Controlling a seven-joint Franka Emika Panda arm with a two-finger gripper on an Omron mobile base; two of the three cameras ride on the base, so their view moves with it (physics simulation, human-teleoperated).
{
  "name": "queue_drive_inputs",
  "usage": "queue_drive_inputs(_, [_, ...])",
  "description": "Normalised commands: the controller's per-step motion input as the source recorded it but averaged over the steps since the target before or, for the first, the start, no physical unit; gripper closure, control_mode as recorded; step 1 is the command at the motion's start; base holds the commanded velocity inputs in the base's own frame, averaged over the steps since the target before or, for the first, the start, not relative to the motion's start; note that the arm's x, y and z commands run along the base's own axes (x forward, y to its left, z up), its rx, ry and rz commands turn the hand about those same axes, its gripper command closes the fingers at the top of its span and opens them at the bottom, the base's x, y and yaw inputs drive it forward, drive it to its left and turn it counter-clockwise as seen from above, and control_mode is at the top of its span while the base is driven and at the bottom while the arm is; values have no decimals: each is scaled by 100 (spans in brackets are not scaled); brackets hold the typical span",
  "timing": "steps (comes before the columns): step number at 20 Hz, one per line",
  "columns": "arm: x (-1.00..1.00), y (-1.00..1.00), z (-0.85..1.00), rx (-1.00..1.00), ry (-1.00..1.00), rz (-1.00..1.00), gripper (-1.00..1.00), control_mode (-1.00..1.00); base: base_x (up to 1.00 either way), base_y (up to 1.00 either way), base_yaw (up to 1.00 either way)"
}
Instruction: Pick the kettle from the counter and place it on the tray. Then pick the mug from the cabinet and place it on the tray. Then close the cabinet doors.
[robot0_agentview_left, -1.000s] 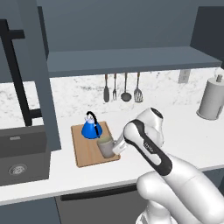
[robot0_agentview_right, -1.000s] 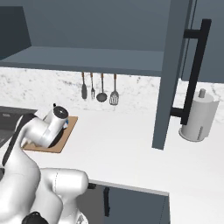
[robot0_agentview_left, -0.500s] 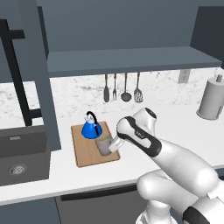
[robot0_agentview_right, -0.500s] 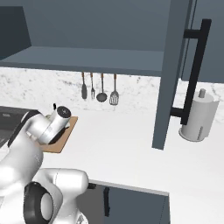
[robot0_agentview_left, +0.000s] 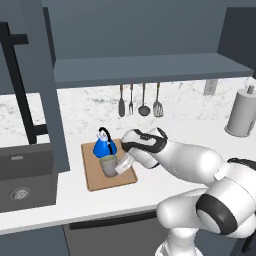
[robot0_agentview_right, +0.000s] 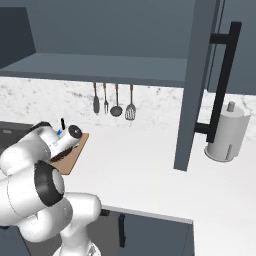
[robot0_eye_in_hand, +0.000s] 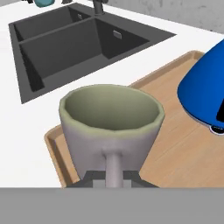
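Note:
The grey-beige mug (robot0_eye_in_hand: 111, 127) with an olive inside stands upright over the middle of the near half of the wooden tray (robot0_eye_in_hand: 183, 148). My gripper (robot0_eye_in_hand: 114, 177) is shut on the mug's handle. I cannot tell whether the mug's base touches the board. The blue kettle (robot0_eye_in_hand: 205, 96) stands on the tray just beyond the mug. In the left base view the mug (robot0_agentview_left: 108, 166) is in front of the kettle (robot0_agentview_left: 105, 146) on the tray (robot0_agentview_left: 95, 179), with the gripper (robot0_agentview_left: 120, 167) at its right side. The cabinet (robot0_agentview_left: 150, 67) stands open, and its left cabinet door (robot0_agentview_left: 47, 85) is swung out.
A dark sink (robot0_eye_in_hand: 70, 43) is sunk into the white counter (robot0_agentview_left: 200, 145) left of the tray. Hanging utensils (robot0_agentview_left: 140, 100) line the backsplash. A paper towel roll (robot0_agentview_left: 241, 112) stands at the far right. The right cabinet door (robot0_agentview_right: 197, 85) with its black bar handle (robot0_agentview_right: 222, 75) juts out over the counter.
The gripper has carried the mug slightly left over the tray, closer in front of the kettle. The arm's elbow has swung higher and out to the right.

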Motion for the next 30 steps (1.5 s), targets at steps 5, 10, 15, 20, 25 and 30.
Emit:
queue_drive_inputs(5, [22,5,-25,1,0,2,100,-100,0,0,0])
queue_drive_inputs(10, [22,0,-12,0,-2,0,100,-100,0,0,0])
queue_drive_inputs(15, [4,0,-18,0,-7,0,100,-100,0,0,0])
queue_drive_inputs(20, [0,0,-22,0,-5,0,100,-100,0,0,0])
queue_drive_inputs(25, [0,0,-23,-2,-6,0,100,-100,0,0,0])
queue_drive_inputs(30, [-4,0,-26,-5,-7,0,100,-100,0,0,0])
